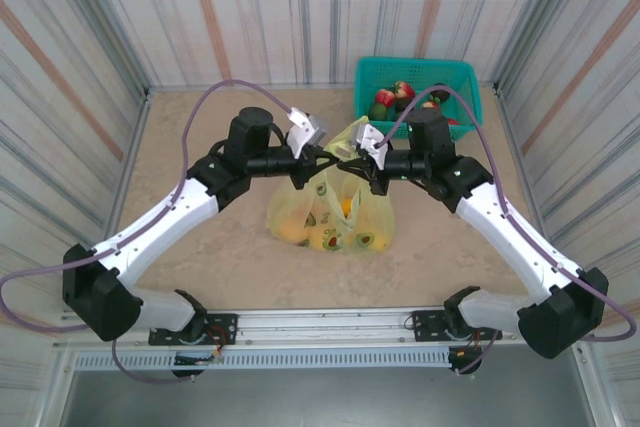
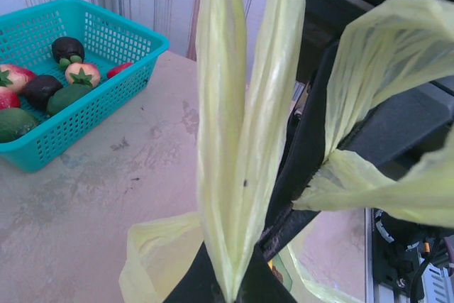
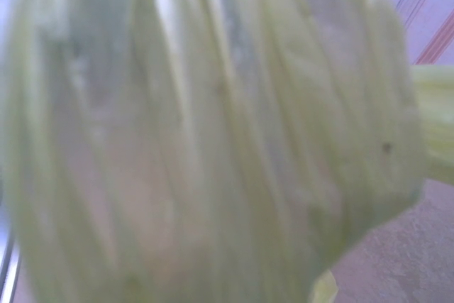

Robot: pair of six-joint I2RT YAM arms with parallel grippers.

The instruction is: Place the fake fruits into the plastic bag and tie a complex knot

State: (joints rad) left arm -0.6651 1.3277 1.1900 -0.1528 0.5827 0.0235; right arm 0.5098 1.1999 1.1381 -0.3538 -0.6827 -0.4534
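Observation:
The plastic bag [image 1: 330, 215] sits mid-table with orange and yellow fake fruits [image 1: 345, 209] showing through its film. More fake fruits [image 2: 81, 74], red, green and dark, lie in the teal basket. My left gripper [image 1: 322, 160] [image 2: 230, 285] is shut on one upright handle strip [image 2: 234, 125]. My right gripper [image 1: 358, 162], facing it, pinches the other handle [image 2: 386, 62] between its black fingers [image 2: 305, 161]. Blurred bag film [image 3: 213, 133] hides the right fingers in the right wrist view. The two strips come together between the grippers; no knot is in view.
The teal mesh basket [image 1: 415, 72] [image 2: 106, 97] stands at the back right, close behind the right gripper. Striped walls close in the beige table [image 1: 200, 137] on three sides. Bare tabletop lies to the left of and in front of the bag.

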